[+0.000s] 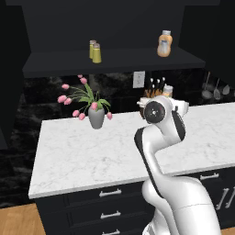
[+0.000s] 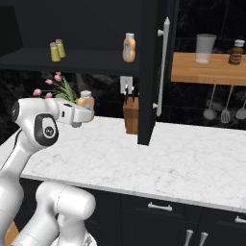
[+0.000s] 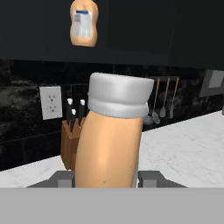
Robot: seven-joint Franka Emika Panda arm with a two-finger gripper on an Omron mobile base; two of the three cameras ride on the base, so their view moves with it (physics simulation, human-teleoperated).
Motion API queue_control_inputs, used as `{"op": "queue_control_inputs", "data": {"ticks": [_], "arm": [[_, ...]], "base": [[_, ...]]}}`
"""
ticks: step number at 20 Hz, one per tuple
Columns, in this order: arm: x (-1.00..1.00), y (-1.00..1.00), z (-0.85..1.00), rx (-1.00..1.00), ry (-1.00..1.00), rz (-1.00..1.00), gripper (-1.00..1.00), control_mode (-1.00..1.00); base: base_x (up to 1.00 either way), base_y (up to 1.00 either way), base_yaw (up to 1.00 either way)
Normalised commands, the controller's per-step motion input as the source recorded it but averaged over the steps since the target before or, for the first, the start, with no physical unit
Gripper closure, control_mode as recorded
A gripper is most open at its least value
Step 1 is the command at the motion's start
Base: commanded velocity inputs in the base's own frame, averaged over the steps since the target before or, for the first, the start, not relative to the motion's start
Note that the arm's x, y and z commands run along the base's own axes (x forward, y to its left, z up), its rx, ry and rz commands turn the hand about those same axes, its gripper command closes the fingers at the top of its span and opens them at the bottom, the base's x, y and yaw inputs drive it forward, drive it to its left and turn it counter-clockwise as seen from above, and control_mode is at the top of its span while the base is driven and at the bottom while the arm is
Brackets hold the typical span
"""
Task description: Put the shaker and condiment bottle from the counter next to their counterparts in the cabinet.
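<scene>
Orange bottle (image 3: 111,140) with a pale grey cap stands upright between the jaws of the white robot arm's gripper (image 3: 107,178), which are closed against its sides, in the hand view. In the right base view the same bottle (image 2: 86,103) is seen just past the end of the arm, held above the white marble table (image 2: 158,153) and in front of the pink tulips in a grey vase (image 1: 96,117). On the long black shelf of the open wall cabinet (image 1: 114,62) sits a 2nd orange bottle (image 1: 164,44), well to the right of 2 small yellow-green shakers (image 1: 95,51) with grey caps standing side by side, so close that they appear to touch. The shelf is above the held bottle, and the 2nd bottle shows at the top of the hand view (image 3: 84,24). A wooden knife block (image 2: 130,114) stands on the table against the dark back wall, below a white wall socket (image 2: 126,84). The black cabinet door (image 2: 153,72) hangs open, its long silver handle facing right. Further right, a wooden shelf (image 2: 206,69) carries a clear glass and a dark jar, with ladles hanging beneath it.
</scene>
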Motion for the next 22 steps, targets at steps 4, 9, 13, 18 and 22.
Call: {"op": "queue_control_inputs", "data": {"ticks": [4,9,13,18,22], "arm": [[-0.18,-0.18,0.61,-0.01,-0.01,-0.11,1.00,-1.00],[-0.02,0.00,0.81,0.02,-0.08,0.01,1.00,-1.00],[0.00,-0.11,0.78,0.00,-0.05,0.01,1.00,-1.00],[0.16,-0.02,0.38,0.00,0.00,0.00,1.00,-1.00],[0.46,0.08,0.07,-0.02,0.06,0.00,1.00,-1.00]], "base": [[0.00,0.00,0.00],[0.00,0.00,0.00],[0.00,0.00,0.00],[0.00,0.00,0.00],[0.00,0.00,0.00]]}}
